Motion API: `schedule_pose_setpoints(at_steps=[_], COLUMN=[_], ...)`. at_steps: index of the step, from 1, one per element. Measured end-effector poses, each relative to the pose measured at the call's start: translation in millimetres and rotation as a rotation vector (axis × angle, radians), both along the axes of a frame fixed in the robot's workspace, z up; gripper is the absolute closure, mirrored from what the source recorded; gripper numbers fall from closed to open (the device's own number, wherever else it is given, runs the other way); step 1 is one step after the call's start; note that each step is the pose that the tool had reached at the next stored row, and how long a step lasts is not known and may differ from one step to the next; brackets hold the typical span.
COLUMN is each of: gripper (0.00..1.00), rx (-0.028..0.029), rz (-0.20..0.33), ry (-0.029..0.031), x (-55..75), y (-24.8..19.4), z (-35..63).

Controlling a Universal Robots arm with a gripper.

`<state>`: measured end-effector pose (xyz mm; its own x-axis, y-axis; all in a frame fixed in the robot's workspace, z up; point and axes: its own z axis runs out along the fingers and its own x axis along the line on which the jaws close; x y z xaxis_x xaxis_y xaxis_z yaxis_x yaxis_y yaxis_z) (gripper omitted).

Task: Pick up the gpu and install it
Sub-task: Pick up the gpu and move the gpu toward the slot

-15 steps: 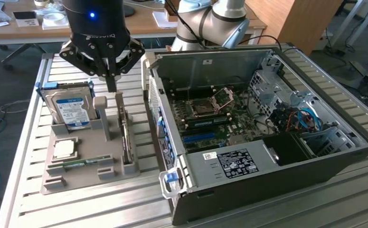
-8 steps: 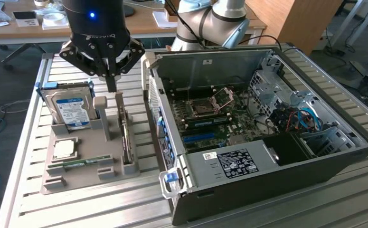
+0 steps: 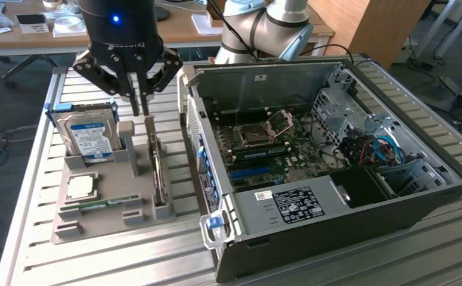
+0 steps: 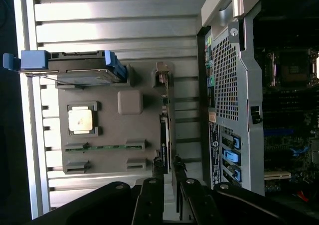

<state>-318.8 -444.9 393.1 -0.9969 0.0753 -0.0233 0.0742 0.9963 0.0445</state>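
The gpu (image 3: 158,173) stands on edge in a slot of the grey holder (image 3: 104,223), a thin dark card with a tan edge. My gripper (image 3: 140,111) hangs just above the card's far end, apart from it, its fingers pointing down with a narrow gap between them and nothing in it. In the wrist view the gpu (image 4: 164,133) runs as a thin strip across the holder (image 4: 107,133), and its near end lines up with the gap of my gripper (image 4: 168,170).
The holder also carries a silver hard drive (image 3: 87,136) with a blue label, a processor (image 3: 81,186) and a green memory stick (image 3: 97,206). The open computer case (image 3: 421,196) with its motherboard (image 3: 270,149) stands on the exterior view's right, close beside the holder.
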Motion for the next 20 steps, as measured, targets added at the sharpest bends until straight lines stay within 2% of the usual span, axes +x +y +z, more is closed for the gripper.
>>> schedule_pose_setpoints(at_steps=[3, 6, 7, 20], gripper=[0.65, 0.59, 0.53, 0.53], rx=[0.0000, 0.0001, 0.0000, 0.0002], rz=[0.000, 0.000, 0.000, 0.000], ry=[0.0000, -0.0001, 0.0000, -0.0002], x=[0.0, 0.0, 0.0, 0.0], y=[0.0, 0.0, 0.0, 0.0], z=[0.0, 0.0, 0.0, -1.5])
